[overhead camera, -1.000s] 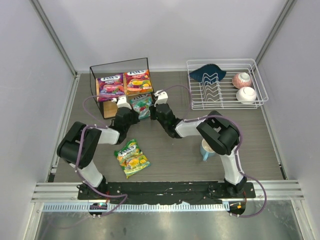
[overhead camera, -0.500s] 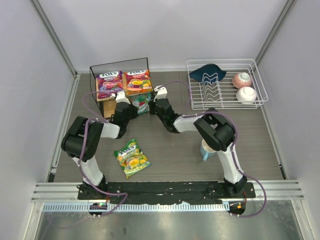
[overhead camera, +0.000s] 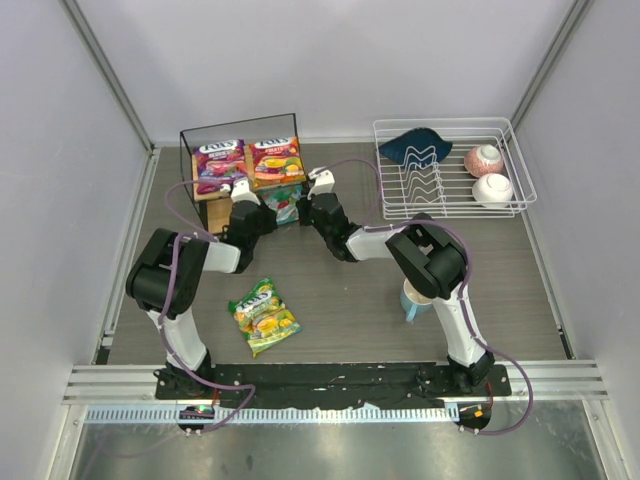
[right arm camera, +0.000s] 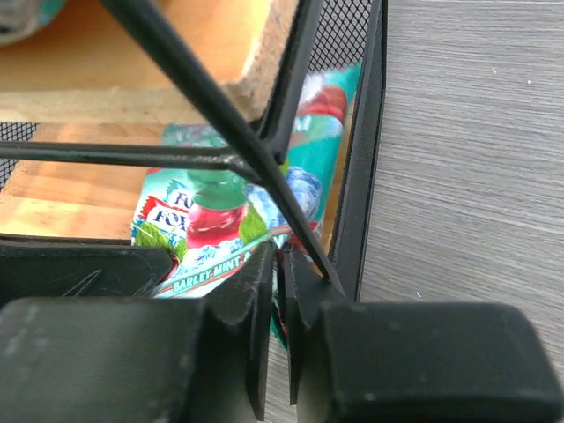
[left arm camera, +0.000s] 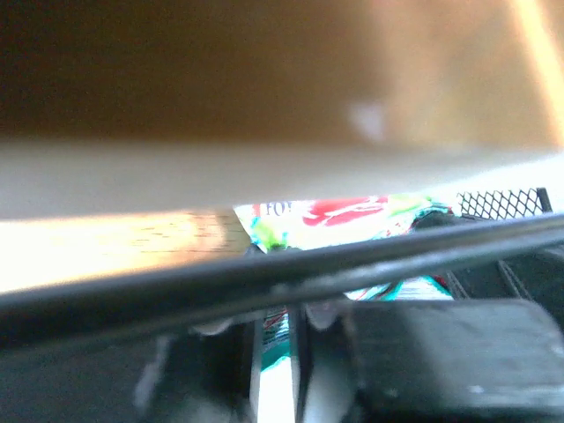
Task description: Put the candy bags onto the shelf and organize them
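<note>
Left tool [left arm camera: 278,330] and right tool [right arm camera: 280,264] reach into the front of the shelf [overhead camera: 213,218], each just starting to open at an edge of the teal-green bag [right arm camera: 220,211], which lies partly inside the shelf's lower tier; purple-magenta bag [overhead camera: 221,165] and red-orange bag [overhead camera: 277,160] lie side by side atop the shelf; yellow-green bag [overhead camera: 264,316] lies on the counter [overhead camera: 350,300], well in front of the shelf.

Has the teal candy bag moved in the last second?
Yes. The teal candy bag slid farther back, deeper into the shelf.
</note>
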Controlling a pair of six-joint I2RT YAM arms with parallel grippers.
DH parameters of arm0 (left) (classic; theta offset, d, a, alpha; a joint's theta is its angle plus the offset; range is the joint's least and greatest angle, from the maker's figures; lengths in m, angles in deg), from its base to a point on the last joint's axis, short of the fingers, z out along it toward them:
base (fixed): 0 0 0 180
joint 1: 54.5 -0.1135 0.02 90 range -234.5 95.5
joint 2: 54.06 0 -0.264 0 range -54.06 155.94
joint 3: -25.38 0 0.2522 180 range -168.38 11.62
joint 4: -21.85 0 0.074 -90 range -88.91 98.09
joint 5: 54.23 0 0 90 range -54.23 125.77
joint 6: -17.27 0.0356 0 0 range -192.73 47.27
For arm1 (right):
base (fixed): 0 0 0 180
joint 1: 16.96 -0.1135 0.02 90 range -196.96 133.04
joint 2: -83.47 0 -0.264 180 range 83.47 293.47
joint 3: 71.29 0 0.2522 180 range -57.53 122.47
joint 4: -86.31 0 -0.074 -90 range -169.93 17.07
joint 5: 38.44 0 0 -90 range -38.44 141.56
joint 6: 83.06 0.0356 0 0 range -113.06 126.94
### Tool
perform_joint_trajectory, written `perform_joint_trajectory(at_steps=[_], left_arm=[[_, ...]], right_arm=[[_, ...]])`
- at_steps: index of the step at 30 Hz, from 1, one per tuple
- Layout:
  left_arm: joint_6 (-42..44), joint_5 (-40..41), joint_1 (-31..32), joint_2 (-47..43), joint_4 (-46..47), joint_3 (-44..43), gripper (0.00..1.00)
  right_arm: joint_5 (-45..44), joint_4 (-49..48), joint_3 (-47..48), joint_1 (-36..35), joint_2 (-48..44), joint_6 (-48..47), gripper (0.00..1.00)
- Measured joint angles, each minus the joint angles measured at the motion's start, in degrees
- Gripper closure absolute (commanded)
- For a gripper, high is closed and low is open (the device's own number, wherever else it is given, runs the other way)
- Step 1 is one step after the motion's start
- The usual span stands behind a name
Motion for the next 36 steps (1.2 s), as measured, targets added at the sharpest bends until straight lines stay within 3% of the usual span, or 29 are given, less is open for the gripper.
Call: perform_joint_trajectory(at_steps=[4,10,17,29,36], left_arm=[[-0.50,-0.13,-0.02,0.00,-0.11,0.00,0.54],[-1.64,-0.66,0.00,-0.28,0.02,0.46,0.39],[-3.39,-1.81,-0.02,-4.07,-0.04,4.22,0.35],[-4.74,-2.71,-0.07,-14.67,-1.03,11.47,0.33],[-5.75,-3.48,-0.07,-26.53,-7.04,18.71,0.30]], right_arm=[[0.59,-0.31,0.00,0.07,0.02,0.35,0.66],[1.05,-0.81,-0.39,0.09,0.02,0.57,0.58],[1.49,-1.64,-4.72,0.09,-1.14,0.79,0.55],[2.29,-3.56,-15.61,0.11,-11.41,2.27,0.49],[6.08,-3.23,-24.11,-0.96,-19.19,4.76,0.41]])
